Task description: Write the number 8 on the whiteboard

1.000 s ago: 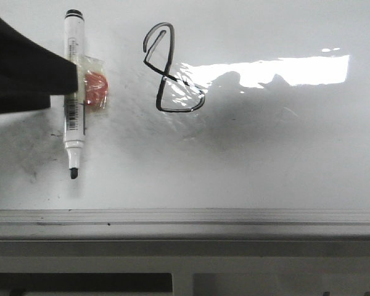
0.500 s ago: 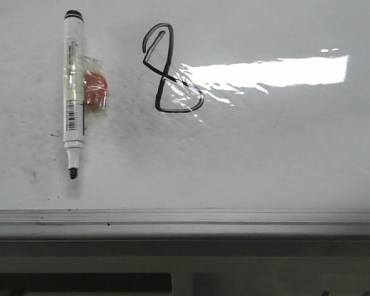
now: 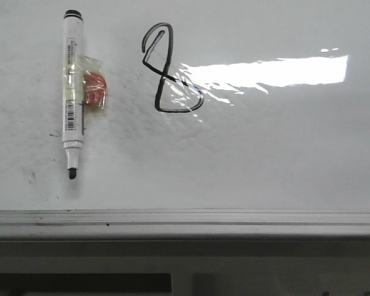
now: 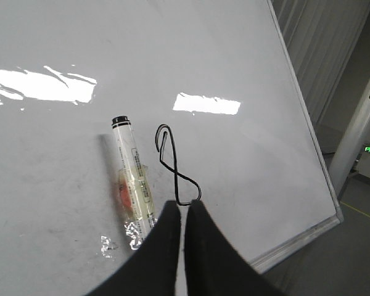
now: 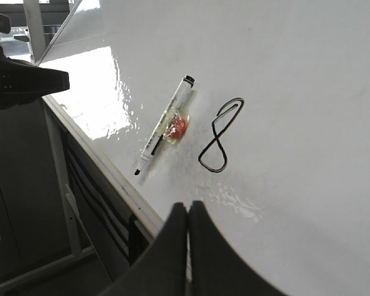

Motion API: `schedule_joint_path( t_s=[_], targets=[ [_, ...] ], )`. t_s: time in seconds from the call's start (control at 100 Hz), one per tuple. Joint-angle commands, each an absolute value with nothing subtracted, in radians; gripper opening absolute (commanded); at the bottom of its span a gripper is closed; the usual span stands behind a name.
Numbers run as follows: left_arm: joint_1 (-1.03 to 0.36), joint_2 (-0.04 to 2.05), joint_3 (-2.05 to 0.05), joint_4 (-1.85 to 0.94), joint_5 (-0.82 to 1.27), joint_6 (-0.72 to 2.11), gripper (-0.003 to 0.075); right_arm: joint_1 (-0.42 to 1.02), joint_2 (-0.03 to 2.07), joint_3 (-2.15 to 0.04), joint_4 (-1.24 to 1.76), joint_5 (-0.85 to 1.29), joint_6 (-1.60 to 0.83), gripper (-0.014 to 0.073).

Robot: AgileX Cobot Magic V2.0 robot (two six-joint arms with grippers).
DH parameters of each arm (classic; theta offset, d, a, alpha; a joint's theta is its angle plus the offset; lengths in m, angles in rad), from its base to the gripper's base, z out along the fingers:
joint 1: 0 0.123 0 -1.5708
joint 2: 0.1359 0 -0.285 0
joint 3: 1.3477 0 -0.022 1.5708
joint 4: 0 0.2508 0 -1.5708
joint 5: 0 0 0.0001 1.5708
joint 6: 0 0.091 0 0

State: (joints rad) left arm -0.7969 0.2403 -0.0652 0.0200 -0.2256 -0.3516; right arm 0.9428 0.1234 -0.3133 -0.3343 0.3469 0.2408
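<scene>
A black hand-drawn number 8 point(image 3: 169, 69) stands on the whiteboard point(image 3: 265, 154). It also shows in the left wrist view point(image 4: 176, 166) and the right wrist view point(image 5: 219, 135). A white marker point(image 3: 73, 92) with a red lump taped to it lies flat on the board, left of the 8, uncapped tip toward the near rail. It also shows in both wrist views point(image 4: 132, 176) point(image 5: 163, 126). My left gripper point(image 4: 183, 205) is shut and empty, raised above the board. My right gripper point(image 5: 187, 205) is shut and empty, near the board's front edge. Neither gripper shows in the front view.
The grey metal edge rail point(image 3: 185, 222) runs along the board's near side. A bright glare patch point(image 3: 265, 71) lies right of the 8. Faint grey smudges point(image 3: 37, 166) mark the board's left part. The left arm point(image 5: 18, 77) is off the board's left end.
The left arm, which covered part of the marker earlier, has drawn back out of the front view. The marker lies released on the board. The 8 is unchanged.
</scene>
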Motion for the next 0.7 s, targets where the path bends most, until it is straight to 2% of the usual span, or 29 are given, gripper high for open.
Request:
schedule_joint_path(
  t_s=[0.0,0.18,0.32,0.44,0.69],
  targets=[
    [-0.797,0.248,-0.095,0.013,-0.302,-0.356,-0.0020,0.944,0.133,-0.339,-0.355,0.270,0.239,-0.0064],
    [-0.797,0.248,-0.087,0.013,-0.299,-0.356,-0.0020,0.944,0.133,-0.339,-0.355,0.270,0.239,-0.0064],
    [-0.728,0.223,-0.027,0.009,-0.303,-0.356,-0.0020,0.944,0.133,-0.339,-0.355,0.268,0.239,-0.0064],
    [-0.595,0.114,0.036,0.052,-0.296,-0.329,-0.0020,0.944,0.133,-0.339,-0.355,0.268,0.239,-0.0064],
    [-0.246,-0.034,0.033,0.044,-0.018,-0.168,-0.0020,0.944,0.133,-0.339,-0.355,0.268,0.239,-0.0064]
  ],
)
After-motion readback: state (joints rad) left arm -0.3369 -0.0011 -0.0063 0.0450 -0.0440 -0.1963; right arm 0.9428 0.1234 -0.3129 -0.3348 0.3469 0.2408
